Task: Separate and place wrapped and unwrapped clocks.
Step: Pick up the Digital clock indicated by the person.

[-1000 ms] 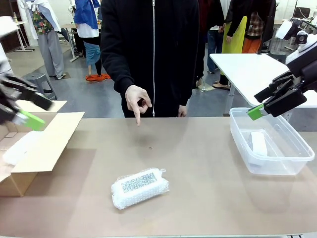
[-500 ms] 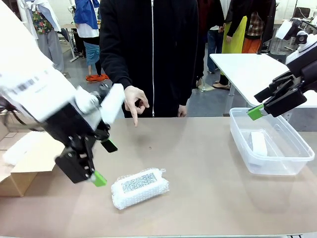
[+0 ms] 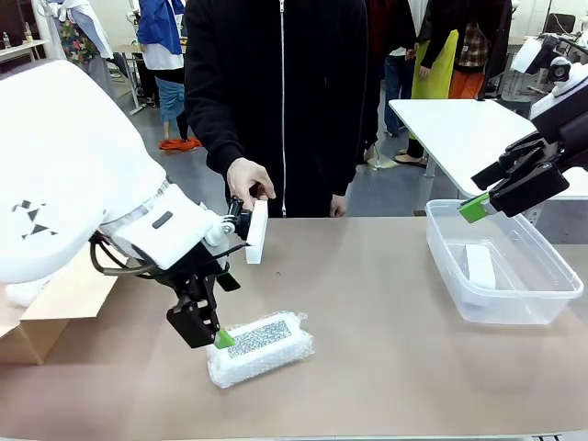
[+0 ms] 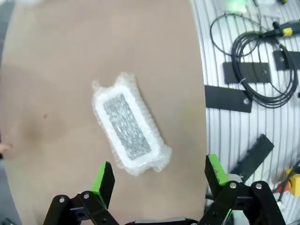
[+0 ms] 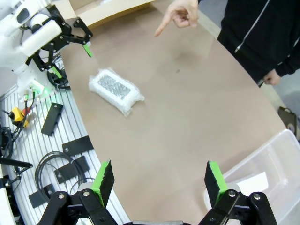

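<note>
Left gripper (image 4: pixel 157 180), jaws wide, hovers well above the bubble-wrapped bundle (image 4: pixel 129 124).

- Front view looks across the tan table (image 3: pixel 386 303) toward a person in black at frame top.
- Left wrist view looks straight down, from above the white bubble-wrap bundle with a grey speckled panel (image 4: pixel 129 123).
- Right wrist view, higher and farther, shares that bundle at upper left.

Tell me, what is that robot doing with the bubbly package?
The left gripper, open, hovers over the white bubble-wrapped bundle with a grey speckled panel on the brown table. The right gripper, open, waits above the clear plastic bin holding a plain white block. A person's hand points at the table.
</note>
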`<state>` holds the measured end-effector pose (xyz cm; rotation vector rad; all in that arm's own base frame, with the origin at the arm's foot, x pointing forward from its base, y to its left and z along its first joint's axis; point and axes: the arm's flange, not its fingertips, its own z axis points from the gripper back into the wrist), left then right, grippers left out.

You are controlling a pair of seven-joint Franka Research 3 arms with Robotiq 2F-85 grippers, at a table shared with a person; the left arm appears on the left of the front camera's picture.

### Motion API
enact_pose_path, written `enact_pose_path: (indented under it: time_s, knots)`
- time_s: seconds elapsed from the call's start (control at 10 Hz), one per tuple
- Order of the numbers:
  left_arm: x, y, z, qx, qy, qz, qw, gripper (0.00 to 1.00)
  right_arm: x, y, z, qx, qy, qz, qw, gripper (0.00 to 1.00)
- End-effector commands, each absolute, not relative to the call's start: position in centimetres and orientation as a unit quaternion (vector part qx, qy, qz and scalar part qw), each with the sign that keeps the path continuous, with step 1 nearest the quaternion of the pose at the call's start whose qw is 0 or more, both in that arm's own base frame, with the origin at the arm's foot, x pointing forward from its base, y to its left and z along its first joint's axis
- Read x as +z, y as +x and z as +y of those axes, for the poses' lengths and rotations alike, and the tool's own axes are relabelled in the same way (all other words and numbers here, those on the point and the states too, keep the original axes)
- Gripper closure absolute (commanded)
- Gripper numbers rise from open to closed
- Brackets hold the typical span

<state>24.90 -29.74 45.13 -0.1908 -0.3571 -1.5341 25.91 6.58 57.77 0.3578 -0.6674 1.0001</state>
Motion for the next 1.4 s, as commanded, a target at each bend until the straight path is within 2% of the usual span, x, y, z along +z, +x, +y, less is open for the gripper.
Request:
enact_pose_path:
  time_s: [0.0, 0.4, 0.5, 0.8, 1.0, 1.3]
  knots:
    - [46.2, 24.1, -29.9, -0.707, -0.083, -0.184, 0.678, 0.0, 57.7, 26.0, 6.8, 0.468, 0.186, -0.31, 0.806, 0.0]
    - [46.0, 24.5, -30.0, -0.704, -0.088, -0.172, 0.684, 0.0, 57.7, 26.0, 6.8, 0.468, 0.186, -0.31, 0.806, 0.0]
    - [46.7, 24.5, -32.1, -0.64, -0.085, -0.134, 0.752, 0.0, 57.7, 26.0, 6.8, 0.468, 0.186, -0.31, 0.806, 0.0]
    - [45.7, 26.6, -36.2, -0.582, -0.059, -0.053, 0.81, 0.0, 57.7, 26.0, 6.8, 0.468, 0.186, -0.31, 0.806, 0.0]
    - [44.2, 27.4, -36.9, -0.557, -0.038, -0.04, 0.829, 0.0, 57.7, 26.0, 6.8, 0.468, 0.186, -0.31, 0.806, 0.0]
    - [40.8, 30.2, -36.5, -0.564, -0.041, -0.025, 0.824, 0.0, 57.7, 26.0, 6.8, 0.468, 0.186, -0.31, 0.806, 0.0]
